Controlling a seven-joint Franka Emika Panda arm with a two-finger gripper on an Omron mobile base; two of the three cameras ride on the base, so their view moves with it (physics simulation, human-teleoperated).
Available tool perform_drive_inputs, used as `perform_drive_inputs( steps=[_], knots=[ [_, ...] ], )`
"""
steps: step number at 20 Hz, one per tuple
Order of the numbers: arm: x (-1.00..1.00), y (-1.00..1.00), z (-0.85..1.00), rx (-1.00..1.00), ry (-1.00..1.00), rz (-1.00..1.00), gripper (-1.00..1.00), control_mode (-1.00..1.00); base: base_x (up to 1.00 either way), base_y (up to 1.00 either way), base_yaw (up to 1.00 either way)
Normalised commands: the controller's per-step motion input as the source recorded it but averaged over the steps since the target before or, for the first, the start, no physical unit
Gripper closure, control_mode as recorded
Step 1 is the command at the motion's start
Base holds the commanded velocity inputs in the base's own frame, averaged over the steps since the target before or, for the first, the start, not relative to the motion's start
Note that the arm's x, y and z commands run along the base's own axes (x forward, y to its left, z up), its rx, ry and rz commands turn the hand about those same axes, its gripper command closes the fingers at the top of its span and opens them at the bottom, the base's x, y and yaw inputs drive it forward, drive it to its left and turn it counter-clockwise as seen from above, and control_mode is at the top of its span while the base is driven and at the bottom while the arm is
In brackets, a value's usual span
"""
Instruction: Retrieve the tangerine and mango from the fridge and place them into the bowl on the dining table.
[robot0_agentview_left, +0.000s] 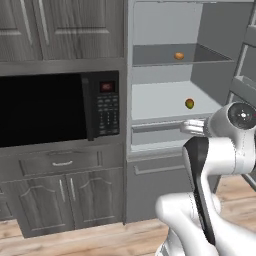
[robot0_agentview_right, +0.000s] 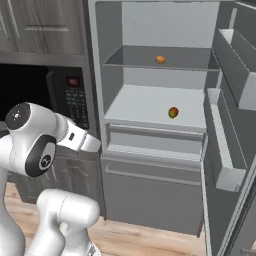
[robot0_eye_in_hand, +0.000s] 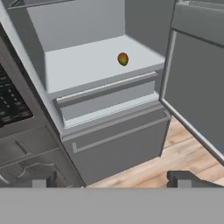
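hand (robot0_eye_in_hand: 112, 178) spread wide before open fridge (robot0_eye_in_hand: 109, 94), mango (robot0_eye_in_hand: 123, 58) on shelf

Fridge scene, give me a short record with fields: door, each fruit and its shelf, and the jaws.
fridge: door swung open to the right, pale shelves showing
tangerine: on the upper shelf, toward the front
mango: on the lower shelf, above the drawer, near the right side
gripper: jaws open, holding nothing, short of the fridge
microwave: left of the fridge, shut
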Motion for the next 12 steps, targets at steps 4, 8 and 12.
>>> perform_drive_inputs(
  steps=[4,8,12],
  knots=[
    [0.00,0.00,0.00,0.00,0.00,0.00,-1.00,1.00,0.01,-0.32,0.00],
    [0.00,0.00,0.00,0.00,0.00,0.00,-1.00,1.00,0.13,-0.16,0.00],
    [0.00,0.00,0.00,0.00,0.00,0.00,-1.00,1.00,0.60,-0.10,0.02]
  ],
)
